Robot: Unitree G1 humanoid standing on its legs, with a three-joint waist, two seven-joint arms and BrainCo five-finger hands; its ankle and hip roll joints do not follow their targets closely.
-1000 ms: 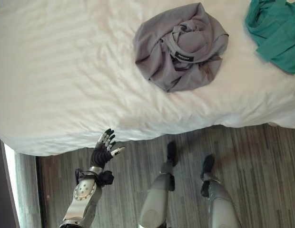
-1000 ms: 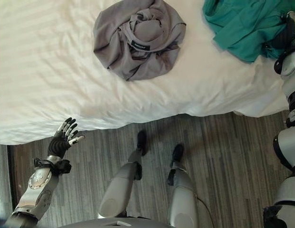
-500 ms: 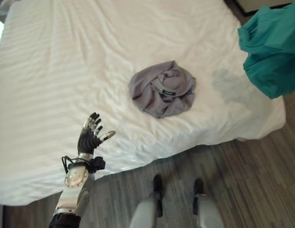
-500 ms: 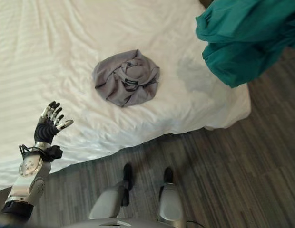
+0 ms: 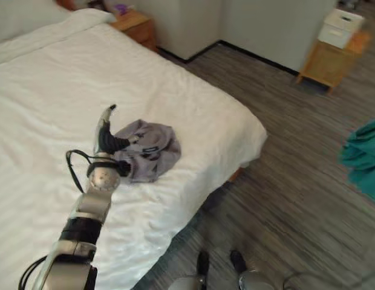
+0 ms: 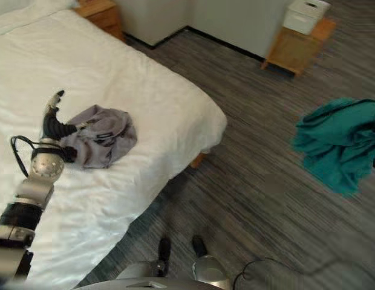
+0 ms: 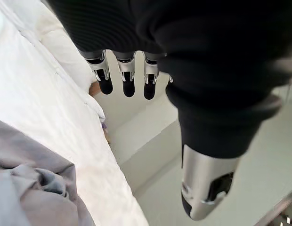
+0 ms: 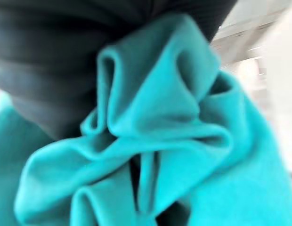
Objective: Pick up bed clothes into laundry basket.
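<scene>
**Teal garment lifted off the bed, grey garment left on the sheet**

Left eye view: white bed (image 5: 193, 115) across the left side, wood-look floor (image 5: 296, 175) to the right. Crumpled grey garment (image 5: 148, 151) lying on the sheet near the bed's foot. Left hand (image 5: 107, 138) raised just beside that garment, fingers straight and loose, grasping nothing. Edge of a teal garment (image 5: 363, 160) hanging at the right border, over the floor. Two wooden nightstands: one (image 5: 134, 25) by the bed's head, another (image 5: 328, 60) against the far wall with a white box (image 5: 343, 27) on top.

Right eye view: teal garment (image 6: 340, 151) bunched in mid-air above the floor, well apart from the bed.

Left wrist view: dark-tipped fingers (image 7: 128, 77) extended in a row above the white sheet, grey cloth below.

Right wrist view: right hand (image 8: 47, 70) under its dark ribbed cover, teal folds gathered tight against it; fingers hidden in the cloth, clenched on it.
</scene>
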